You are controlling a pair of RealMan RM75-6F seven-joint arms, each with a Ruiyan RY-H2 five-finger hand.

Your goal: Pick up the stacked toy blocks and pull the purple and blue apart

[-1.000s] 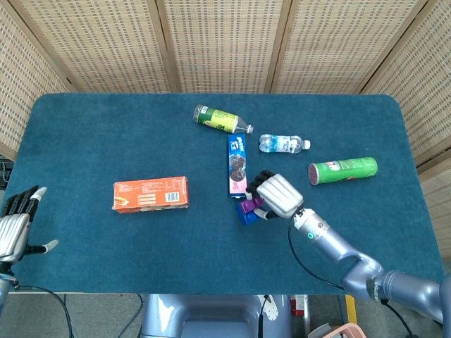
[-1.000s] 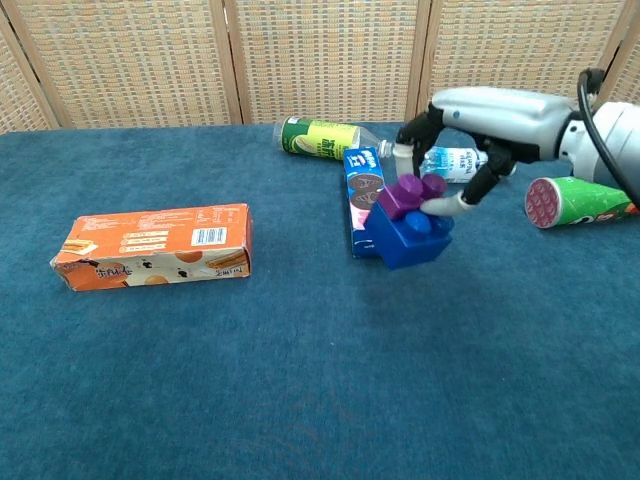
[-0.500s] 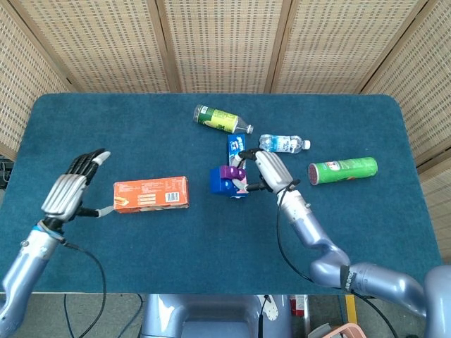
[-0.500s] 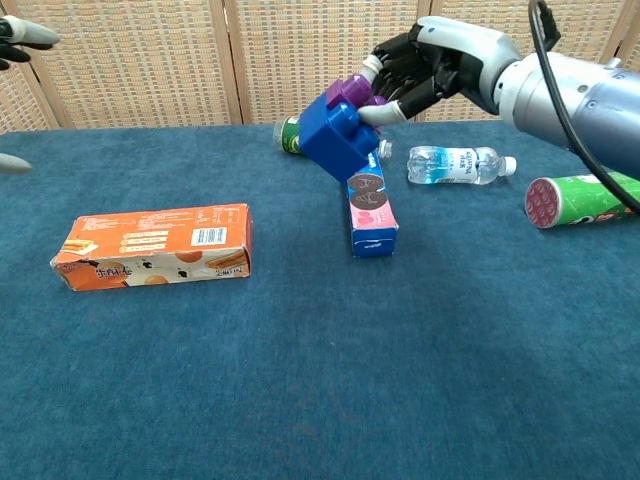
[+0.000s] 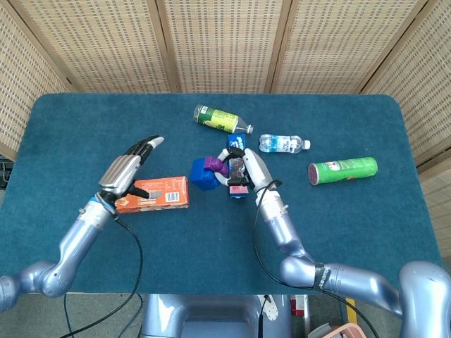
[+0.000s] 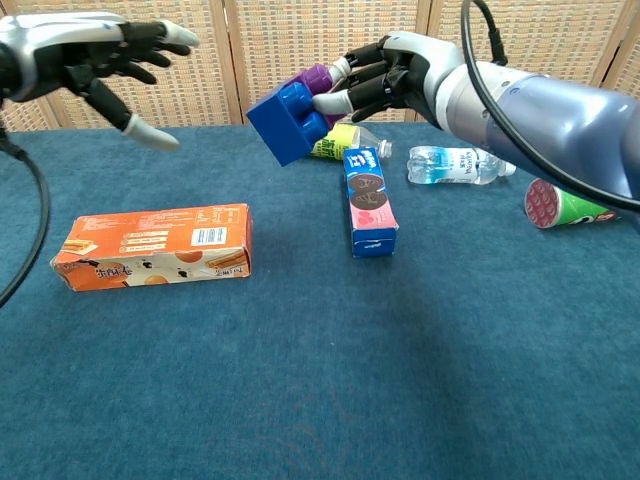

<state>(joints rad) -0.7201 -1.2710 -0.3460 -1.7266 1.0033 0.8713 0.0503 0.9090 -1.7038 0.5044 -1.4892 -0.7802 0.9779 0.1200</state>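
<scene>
The purple block (image 6: pixel 320 78) and the blue block (image 6: pixel 287 121) are still joined and hang in the air. My right hand (image 6: pixel 385 82) grips the purple end, with the blue block (image 5: pixel 202 174) sticking out to the left. In the head view the purple block (image 5: pixel 213 164) shows just left of my right hand (image 5: pixel 246 170). My left hand (image 6: pixel 95 57) is raised at the left with its fingers spread, holding nothing, a clear gap away from the blue block. From above, my left hand (image 5: pixel 129 170) floats over the orange box.
An orange snack box (image 6: pixel 152 245) lies at the left. A blue cookie pack (image 6: pixel 367 201) lies to the right of the lifted blocks. Behind are a green bottle (image 5: pixel 221 118), a small water bottle (image 6: pixel 458 164) and a green chip can (image 5: pixel 342 170).
My right hand has carried the joined blocks higher and further left. My left hand has risen and moved right, toward the blocks.
</scene>
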